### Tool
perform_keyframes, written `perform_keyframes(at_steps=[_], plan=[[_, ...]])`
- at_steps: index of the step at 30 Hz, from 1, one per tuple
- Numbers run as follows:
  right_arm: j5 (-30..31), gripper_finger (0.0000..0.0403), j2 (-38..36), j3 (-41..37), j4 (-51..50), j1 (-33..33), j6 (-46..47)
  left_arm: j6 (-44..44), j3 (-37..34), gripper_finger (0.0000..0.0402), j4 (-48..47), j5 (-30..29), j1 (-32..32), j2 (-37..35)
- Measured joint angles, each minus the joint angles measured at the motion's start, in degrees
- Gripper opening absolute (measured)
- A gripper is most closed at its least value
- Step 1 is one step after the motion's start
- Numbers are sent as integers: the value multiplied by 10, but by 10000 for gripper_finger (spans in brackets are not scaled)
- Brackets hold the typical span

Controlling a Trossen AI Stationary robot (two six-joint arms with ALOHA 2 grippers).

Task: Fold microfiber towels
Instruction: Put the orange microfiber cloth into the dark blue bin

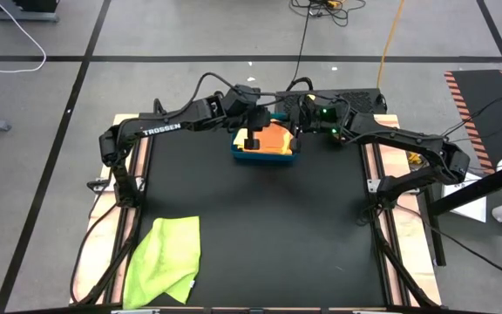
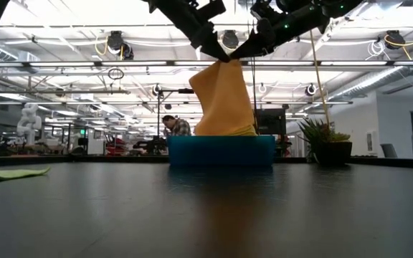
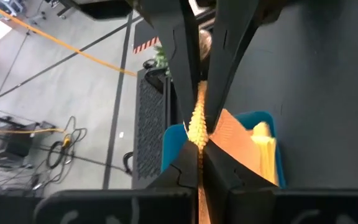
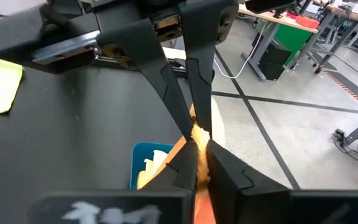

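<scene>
Orange towel [image 2: 222, 100]: lifted above the blue tray [image 2: 221, 151], hanging in a peak from its top edge, its lower part still down inside the tray. The tray sits at the far middle of the black counter [image 1: 260, 227].

Left gripper [image 2: 217, 51]: above the tray, jaws closed on the top of the orange towel; its wrist view shows the cloth bunched between the two dark fingers [image 3: 188, 174].

Right gripper [image 2: 244, 51]: meets the left one at the same peak, jaws pinched shut on the orange towel right beside the other grip; the cloth shows between its fingers [image 4: 219, 168] too.

Yellow towel [image 3: 265, 146]: folded, lying in the tray beside the orange one.

Lime green towel [image 1: 166, 260]: lying loosely spread and partly folded over at the near left corner of the counter, well apart from the tray and both arms.

Background: a person [image 2: 174, 127] and a potted plant [image 2: 327, 140] in the room beyond the counter.
</scene>
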Motion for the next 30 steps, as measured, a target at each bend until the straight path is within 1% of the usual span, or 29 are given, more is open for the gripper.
perform_keyframes(at_steps=[4,6,9,11,15,17,19,24,30], plan=[[0,67,0,0,-16,-1,-7,13,0,3,-9,-20,-1,-5],[1,102,0,0,-31,-1,-9,16,1,3,-7,-29,-2,-8],[23,155,1,0,-57,-1,-9,19,6,2,-31,-41,-3,-17],[31,186,1,0,-72,-5,-9,25,15,2,-28,-43,-4,-18],[29,233,1,-18,-68,-16,-8,33,24,1,-42,-47,-7,-27],[5,246,1,-32,-68,-28,-2,37,25,1,-54,-48,-9,-34],[-32,252,4,-50,-49,-43,10,40,24,1,-54,-48,-12,-38],[-120,253,24,-95,39,-77,43,50,24,1,-63,-47,-17,-49],[-194,253,60,-107,113,-103,91,58,24,1,-72,-45,-23,-53]])
